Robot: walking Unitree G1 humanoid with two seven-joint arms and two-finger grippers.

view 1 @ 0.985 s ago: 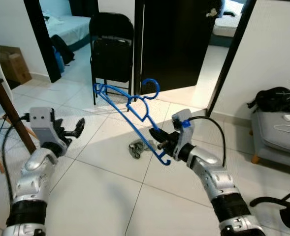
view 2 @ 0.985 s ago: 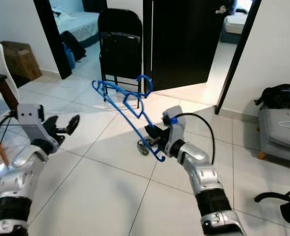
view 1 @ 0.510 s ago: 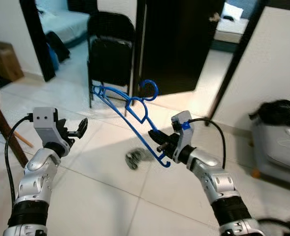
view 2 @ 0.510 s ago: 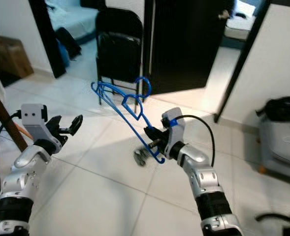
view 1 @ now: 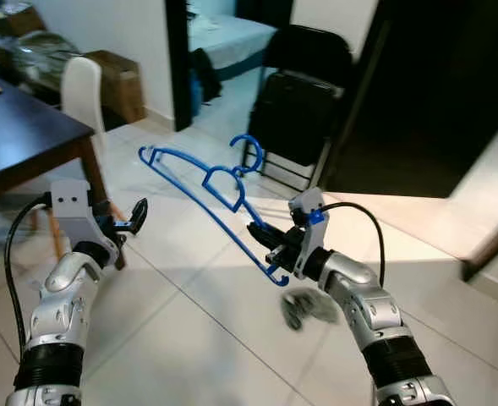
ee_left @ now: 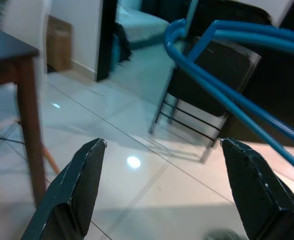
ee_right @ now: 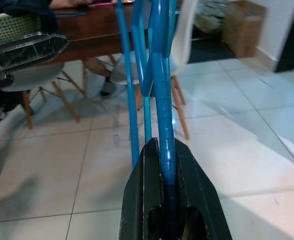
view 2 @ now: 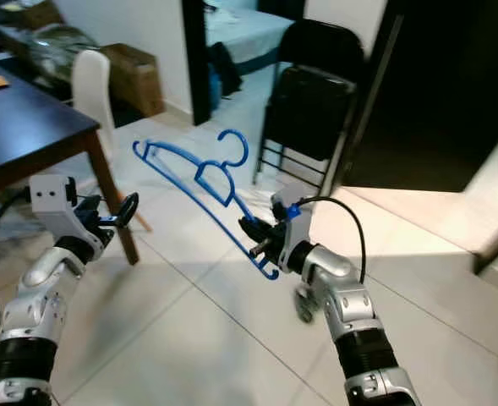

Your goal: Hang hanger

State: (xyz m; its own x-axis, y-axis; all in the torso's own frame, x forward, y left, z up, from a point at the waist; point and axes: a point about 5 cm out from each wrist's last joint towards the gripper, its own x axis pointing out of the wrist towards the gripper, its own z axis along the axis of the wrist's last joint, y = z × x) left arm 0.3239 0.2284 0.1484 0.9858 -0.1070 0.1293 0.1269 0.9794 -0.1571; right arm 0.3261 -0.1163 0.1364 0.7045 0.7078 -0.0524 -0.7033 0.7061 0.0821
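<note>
A blue plastic hanger point(view 1: 205, 188) is held up in the air, its hook point(view 1: 250, 150) pointing up and its far end stretching toward my left side. My right gripper point(view 1: 264, 243) is shut on the hanger's lower end; in the right wrist view the blue bar point(ee_right: 162, 125) runs out from between the black fingers point(ee_right: 145, 200). My left gripper point(view 1: 133, 217) is raised at the left, open and holding nothing. In the left wrist view its two fingertips point(ee_left: 89, 170) stand wide apart, with the hanger point(ee_left: 221, 65) passing ahead of them.
A black folding chair point(view 1: 301, 110) stands ahead by a dark doorway point(view 1: 443, 93). A dark wooden table point(view 1: 20, 135) and a white chair point(view 1: 78, 97) are at the left, with a cardboard box point(view 1: 117, 83) behind. A small grey thing point(view 1: 308, 309) lies on the white tile floor.
The whole view has swung to the left: the table and white chair have come in, the doorway has shifted right. Both arms keep their pose, the hanger still held.
</note>
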